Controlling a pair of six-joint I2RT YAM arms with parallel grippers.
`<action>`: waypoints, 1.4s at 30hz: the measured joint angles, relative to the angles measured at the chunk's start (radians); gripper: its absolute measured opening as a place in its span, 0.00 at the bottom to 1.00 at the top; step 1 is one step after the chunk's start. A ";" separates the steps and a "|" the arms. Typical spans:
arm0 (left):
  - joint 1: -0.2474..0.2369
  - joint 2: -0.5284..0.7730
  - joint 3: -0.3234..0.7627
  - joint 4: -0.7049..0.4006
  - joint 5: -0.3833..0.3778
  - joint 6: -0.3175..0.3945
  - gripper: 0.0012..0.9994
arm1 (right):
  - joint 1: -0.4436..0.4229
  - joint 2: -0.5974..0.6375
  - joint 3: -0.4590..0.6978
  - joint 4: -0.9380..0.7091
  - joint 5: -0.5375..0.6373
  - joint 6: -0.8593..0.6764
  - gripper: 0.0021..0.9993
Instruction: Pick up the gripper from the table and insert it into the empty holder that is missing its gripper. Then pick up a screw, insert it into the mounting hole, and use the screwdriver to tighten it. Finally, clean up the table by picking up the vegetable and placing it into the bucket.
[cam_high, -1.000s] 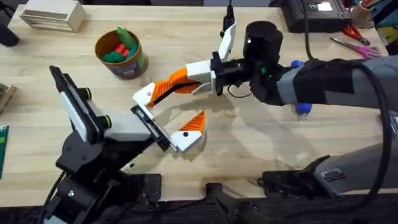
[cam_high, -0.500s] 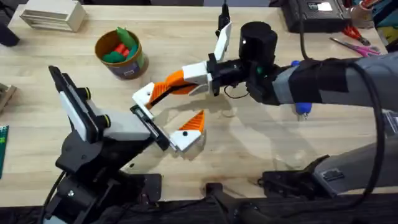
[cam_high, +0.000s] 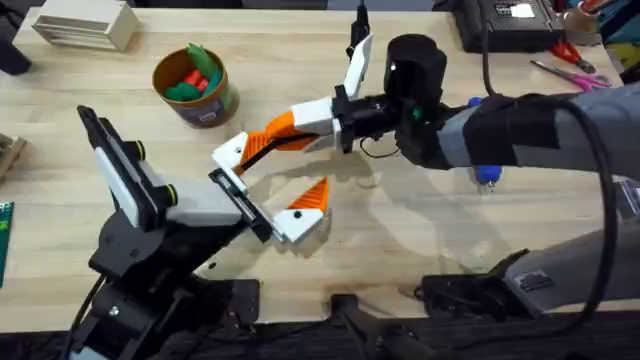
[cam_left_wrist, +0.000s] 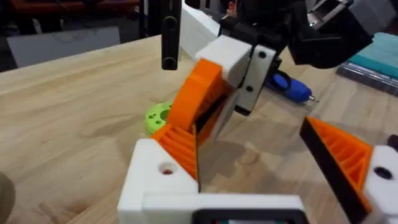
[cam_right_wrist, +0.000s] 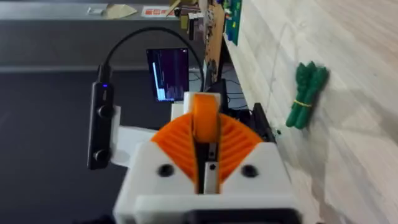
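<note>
My right gripper (cam_high: 305, 125) reaches across the table and is shut on the orange gripper (cam_high: 272, 137). The gripper's lower end sits against the white holder (cam_high: 230, 155) on one finger of my left gripper (cam_high: 275, 182), which stands open. In the left wrist view the orange gripper (cam_left_wrist: 198, 93) slants down into the holder (cam_left_wrist: 155, 180); the other finger's pad (cam_left_wrist: 345, 158) is orange and ribbed. The blue screwdriver (cam_left_wrist: 289, 87) lies behind, partly under the right arm (cam_high: 487, 177). The vegetable (cam_right_wrist: 306, 93) lies on the table. The yellow bucket (cam_high: 195, 85) stands at the back left.
A bright green ring (cam_left_wrist: 155, 115) lies on the table just behind the holder. A pale wooden box (cam_high: 85, 22) sits at the far left corner and pink-handled scissors (cam_high: 572, 70) at the far right. The bucket holds green and red toys.
My right gripper, with the orange gripper in it, has shifted slightly left and away. The left arm has stayed put.
</note>
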 joint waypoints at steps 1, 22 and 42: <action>0.000 0.000 0.000 0.001 0.005 0.003 0.99 | 0.001 0.003 0.000 0.016 -0.007 -0.001 0.16; -0.009 0.000 0.000 0.001 0.080 0.007 0.99 | -0.041 0.009 0.000 0.072 -0.034 -0.012 0.91; -0.009 0.000 0.000 0.001 0.080 0.006 0.99 | -0.042 0.009 0.000 -0.063 -0.110 -0.161 0.17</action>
